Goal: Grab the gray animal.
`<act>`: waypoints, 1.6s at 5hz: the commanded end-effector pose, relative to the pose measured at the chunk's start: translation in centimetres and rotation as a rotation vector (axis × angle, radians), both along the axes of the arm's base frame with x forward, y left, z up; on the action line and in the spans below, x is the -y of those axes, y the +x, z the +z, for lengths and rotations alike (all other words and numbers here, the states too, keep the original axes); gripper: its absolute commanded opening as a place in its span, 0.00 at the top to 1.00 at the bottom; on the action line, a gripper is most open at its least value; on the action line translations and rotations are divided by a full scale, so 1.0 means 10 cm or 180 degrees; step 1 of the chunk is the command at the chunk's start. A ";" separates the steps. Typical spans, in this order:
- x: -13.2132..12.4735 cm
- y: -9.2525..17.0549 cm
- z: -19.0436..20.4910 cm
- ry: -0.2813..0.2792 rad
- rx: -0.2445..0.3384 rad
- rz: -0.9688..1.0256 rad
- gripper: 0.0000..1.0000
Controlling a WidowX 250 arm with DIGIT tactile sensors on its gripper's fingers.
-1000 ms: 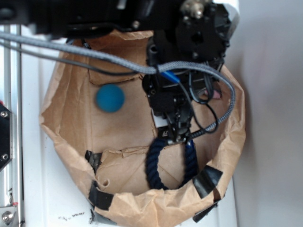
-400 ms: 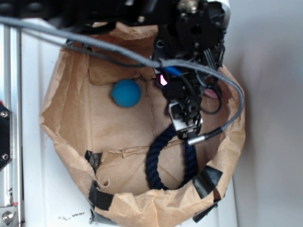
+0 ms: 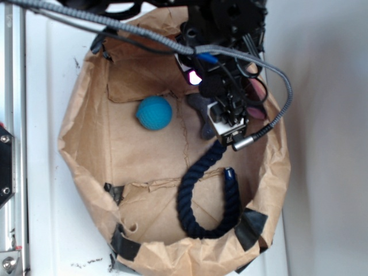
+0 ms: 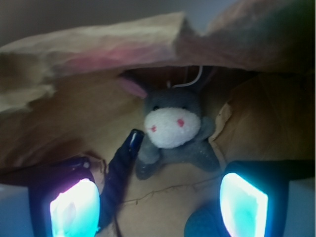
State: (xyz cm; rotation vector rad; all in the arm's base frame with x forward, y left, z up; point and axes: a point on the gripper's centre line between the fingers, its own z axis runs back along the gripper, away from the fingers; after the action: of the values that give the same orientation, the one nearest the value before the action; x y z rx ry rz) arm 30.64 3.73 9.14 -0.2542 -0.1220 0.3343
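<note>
My tool (image 4: 158, 205) hangs with its two lit fingers (image 4: 74, 207) spread wide apart, nothing between them. Straight ahead lies the gray animal (image 4: 174, 132), belly up on the brown paper floor, cream face toward me, tucked under the folded wall of the paper bag (image 3: 80, 144). The end of the navy rope (image 4: 123, 163) pokes in just beside its right flank. In the overhead view the teal ball (image 3: 154, 112) sits well apart. I judge I should advance centred on the body, keep the left finger clear of the rope, and close only once both fingers flank the plush.
</note>
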 end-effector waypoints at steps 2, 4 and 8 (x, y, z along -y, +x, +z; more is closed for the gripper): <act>-0.10 0.21 -0.16 0.0340 0.0426 0.0335 0.00; 0.04 0.27 -0.30 0.0365 0.0631 0.0348 0.00; 0.21 0.24 -0.41 0.0389 0.0624 0.0173 1.00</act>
State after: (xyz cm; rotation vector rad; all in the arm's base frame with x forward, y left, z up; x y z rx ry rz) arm 32.48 2.30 3.64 -0.1529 -0.3069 0.3805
